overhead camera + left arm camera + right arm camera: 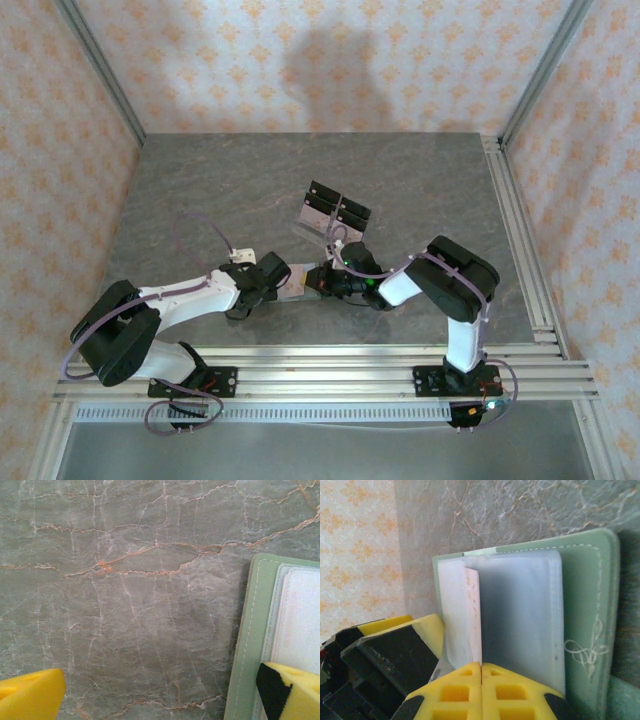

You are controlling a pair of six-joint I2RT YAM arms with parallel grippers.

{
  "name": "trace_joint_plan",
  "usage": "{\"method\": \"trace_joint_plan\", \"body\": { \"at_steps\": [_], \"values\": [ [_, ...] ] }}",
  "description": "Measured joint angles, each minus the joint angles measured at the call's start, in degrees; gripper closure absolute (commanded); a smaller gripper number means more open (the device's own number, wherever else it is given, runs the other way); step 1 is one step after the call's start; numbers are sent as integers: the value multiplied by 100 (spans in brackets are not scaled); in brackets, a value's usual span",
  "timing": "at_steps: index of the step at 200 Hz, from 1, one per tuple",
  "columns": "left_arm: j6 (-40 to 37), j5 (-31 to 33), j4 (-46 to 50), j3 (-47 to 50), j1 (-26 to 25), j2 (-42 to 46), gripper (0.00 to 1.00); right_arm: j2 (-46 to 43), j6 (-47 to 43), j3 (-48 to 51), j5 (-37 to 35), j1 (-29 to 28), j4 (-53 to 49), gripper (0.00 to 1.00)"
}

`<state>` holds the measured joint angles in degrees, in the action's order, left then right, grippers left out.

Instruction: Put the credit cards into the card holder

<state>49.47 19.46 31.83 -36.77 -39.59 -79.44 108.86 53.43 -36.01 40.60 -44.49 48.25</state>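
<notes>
You'll find the card holder (585,580) lying open near the front edge of the tabletop (125,605), about midway along it, between the two arms. It is soft sage-green leather-like material with pale stitching along the rim, rounded corners and a small embossed bow. Inside it is a stack of clear, floppy plastic sleeves (520,615).

Your right gripper (481,672) has its jaws pressed together on one credit card (472,615). The card is thin, pinkish and held on edge, its far end in among the sleeves. Your left gripper (160,685) is spread wide. One yellow finger (295,690) lies over the holder's near corner and seems to pin it down, while the other hangs over bare marble.

Expect the card to be light, stiff and slick — grip it by the short end, as it is held now, and leave most of its length free to slide. The sleeves will likely buckle or cling rather than open cleanly, and the holder is light enough to skate on the polished stone — so keep a finger on the green cover, not on the plastic.
</notes>
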Motion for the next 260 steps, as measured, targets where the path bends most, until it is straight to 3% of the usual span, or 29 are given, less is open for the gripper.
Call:
{"method": "trace_joint_plan", "body": {
  "at_steps": [164,260],
  "values": [
    [0,-17,-42,22,0,-22,0,205,74,-286,227,-48,55,100],
    [4,-17,-90,59,0,-22,0,-887,-422,-245,-15,83,-815,100]
  ]
}}
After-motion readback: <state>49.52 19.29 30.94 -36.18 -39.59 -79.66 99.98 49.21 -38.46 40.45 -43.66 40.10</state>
